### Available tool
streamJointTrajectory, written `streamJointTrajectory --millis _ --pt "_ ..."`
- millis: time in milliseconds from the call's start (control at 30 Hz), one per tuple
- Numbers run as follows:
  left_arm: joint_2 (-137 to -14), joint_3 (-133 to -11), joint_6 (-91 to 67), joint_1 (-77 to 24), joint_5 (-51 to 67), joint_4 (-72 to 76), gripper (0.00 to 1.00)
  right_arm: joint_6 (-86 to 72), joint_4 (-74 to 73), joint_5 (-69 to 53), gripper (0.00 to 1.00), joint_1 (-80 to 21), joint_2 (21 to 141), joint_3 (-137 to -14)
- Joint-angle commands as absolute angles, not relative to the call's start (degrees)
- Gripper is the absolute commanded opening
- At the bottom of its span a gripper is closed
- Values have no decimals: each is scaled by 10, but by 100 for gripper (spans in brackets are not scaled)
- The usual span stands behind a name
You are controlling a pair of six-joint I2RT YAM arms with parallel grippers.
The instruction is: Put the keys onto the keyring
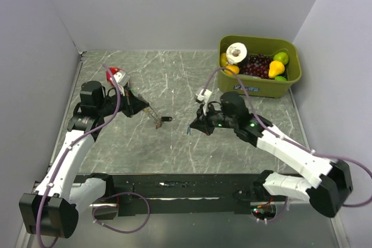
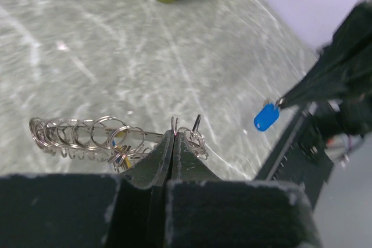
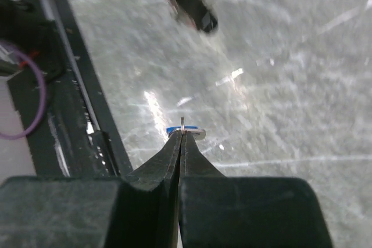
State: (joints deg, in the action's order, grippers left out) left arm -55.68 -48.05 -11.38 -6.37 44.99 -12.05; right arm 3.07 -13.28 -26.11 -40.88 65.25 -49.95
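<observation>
My left gripper (image 1: 145,110) is shut on a wire ring of the keyring (image 2: 175,125), held above the table. A chain of silver rings (image 2: 75,135) trails to the left of the jaws, and the bunch (image 1: 157,122) hangs with a black fob (image 1: 167,119). My right gripper (image 1: 193,126) is shut on the small ring (image 3: 182,124) of a blue-tagged key (image 3: 187,131). The key (image 1: 189,132) hangs a short way right of the keyring, apart from it. In the left wrist view the blue tag (image 2: 266,117) dangles from the right fingertips (image 2: 302,91). The fob (image 3: 197,13) is blurred in the right wrist view.
An olive-green bin (image 1: 290,79) with fruit and a white roll stands at the back right. The black frame rail (image 1: 174,187) runs along the table's near edge. Walls close the left, back and right sides.
</observation>
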Motion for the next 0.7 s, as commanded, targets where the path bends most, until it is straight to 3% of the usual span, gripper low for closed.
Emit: streamJointTrajectory --millis 0,267,667 --pt "-544 -517 -77 -92 541 -98 1 69 -111 -320 0 -393 575 -490" --pt "-519 -511 -60 -129 570 -100 1 69 -106 -366 0 -361 527 -491" --pt "-506 -536 -27 -199 478 -109 1 92 -150 -434 0 -361 567 -581"
